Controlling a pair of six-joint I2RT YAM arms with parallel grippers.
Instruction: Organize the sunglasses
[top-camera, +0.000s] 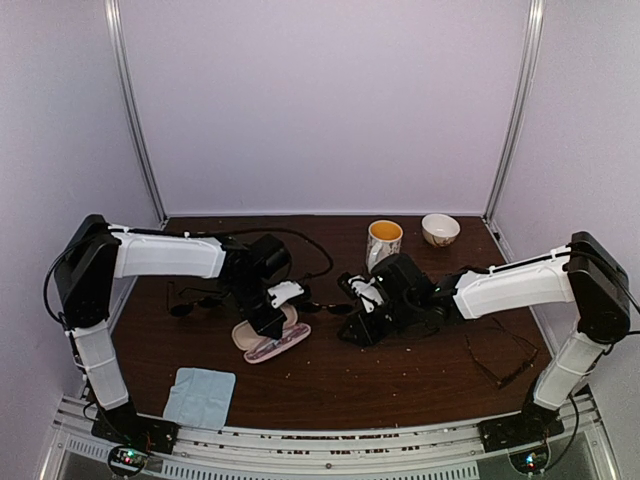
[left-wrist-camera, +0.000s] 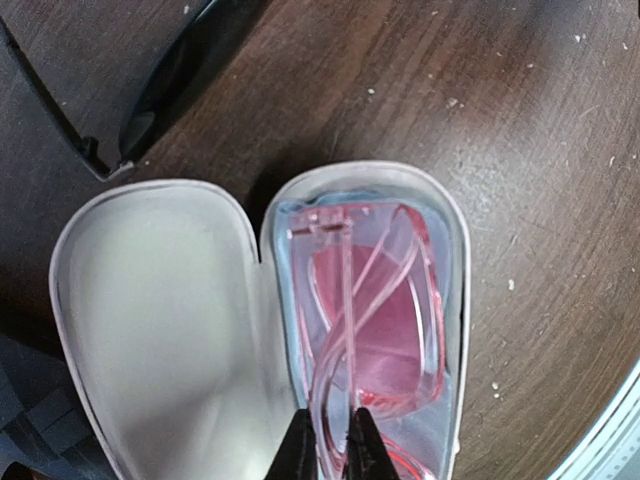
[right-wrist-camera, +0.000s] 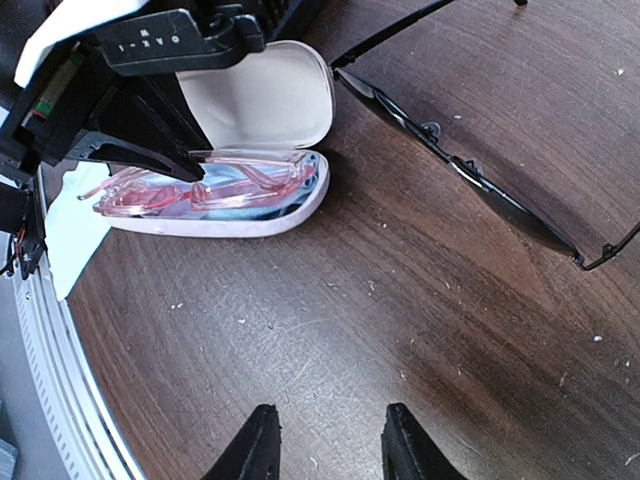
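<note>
An open pink case lies on the brown table, its pale lid folded out to the left. The translucent pink-red sunglasses rest folded in its tray on a light-blue lining. My left gripper is shut on their thin pink frame at the case's near end. From the right wrist view the same pink pair shows under the left gripper's fingers. My right gripper hovers open over bare wood, right of the case, with nothing between its fingers. A black dark-lensed pair lies unfolded beside the case.
Another black pair lies left of the left gripper. A thin black-framed pair sits at the front right. A light-blue cloth lies at the front left. A mug and a bowl stand at the back.
</note>
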